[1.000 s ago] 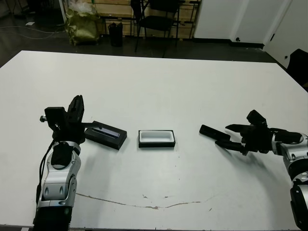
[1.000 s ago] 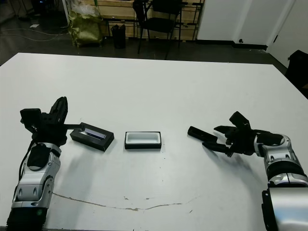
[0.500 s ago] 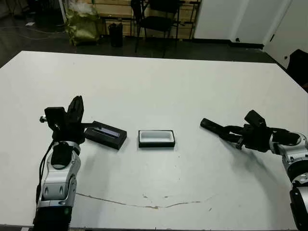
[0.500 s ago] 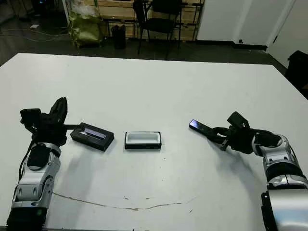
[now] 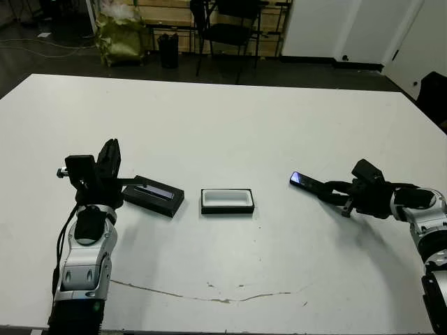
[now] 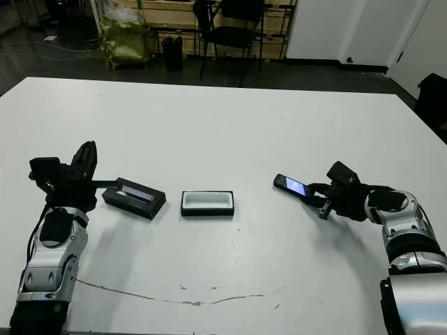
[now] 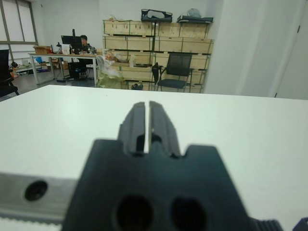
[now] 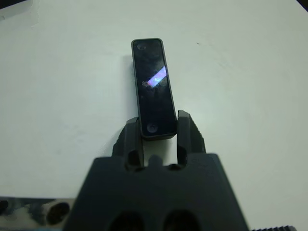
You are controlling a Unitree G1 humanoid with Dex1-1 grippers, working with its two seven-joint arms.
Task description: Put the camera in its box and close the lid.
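In the head view, the right end effector (image 6: 323, 200) is gripping one end of the camera (image 6: 293, 186), which is sticking out from its fingers toward the box (image 6: 207, 203) and is tilting up off the white table (image 6: 230, 118). The box is lying open, white lining showing, well apart from that end effector and about midway between the two arms. The lid (image 6: 133, 197) is resting flat on the table beside the box, just to the right of the left end effector (image 6: 85, 167).

In the left wrist view, the left end effector's fingers (image 7: 135, 122) are pressing nearly together with only a thin slit between them, holding nothing.

In the right wrist view, the right end effector's fingers (image 8: 131, 136) are clamping the near end of the camera on both long edges, its glossy face showing a bluish-purple glint.
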